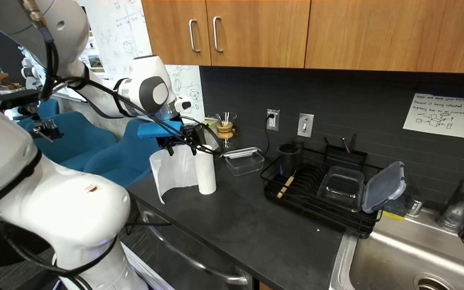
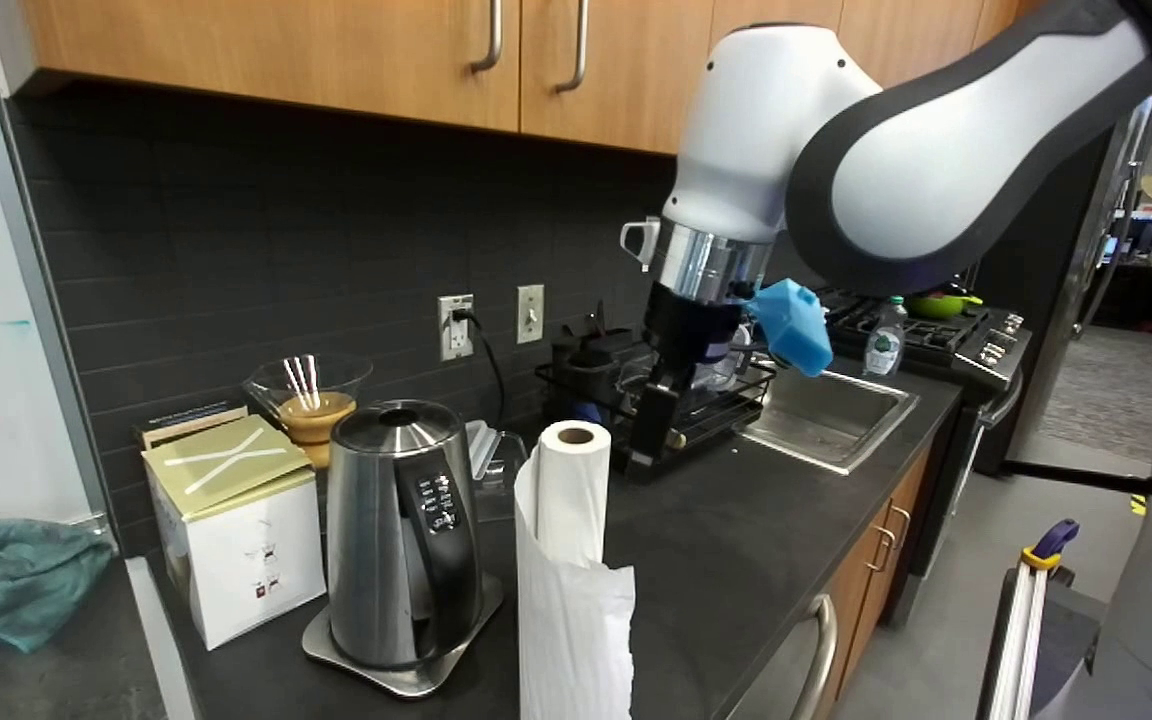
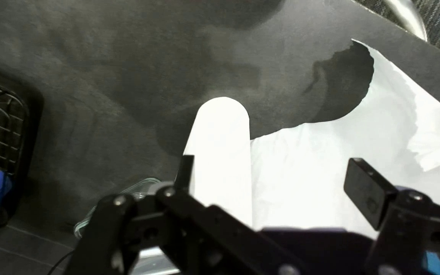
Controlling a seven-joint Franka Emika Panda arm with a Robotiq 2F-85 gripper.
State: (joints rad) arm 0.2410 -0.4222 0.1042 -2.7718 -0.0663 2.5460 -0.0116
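A white paper towel roll stands upright on the dark counter, seen in both exterior views (image 1: pixel 206 174) (image 2: pixel 576 500) and as a bright column in the wrist view (image 3: pixel 224 145). A loose sheet (image 3: pixel 315 172) hangs off its side, curling outward with a torn edge (image 1: pixel 174 171). My gripper (image 3: pixel 275 181) is open above the roll and sheet, its fingers spread wide. Both show beneath them in the gap, and I see no grip on either. In an exterior view the gripper (image 2: pixel 654 430) hangs pointing down near the roll's top. A blue pad (image 2: pixel 793 325) is fixed by the wrist.
A steel kettle (image 2: pixel 376 560), a white box (image 2: pixel 241 560) and a glass coffee maker (image 2: pixel 311 410) stand by the roll. Behind it is a clear lidded container (image 1: pixel 245 163). Farther along are a black dish rack (image 1: pixel 296 197) and a sink (image 1: pixel 397 257). Cabinets (image 1: pixel 256 32) hang above.
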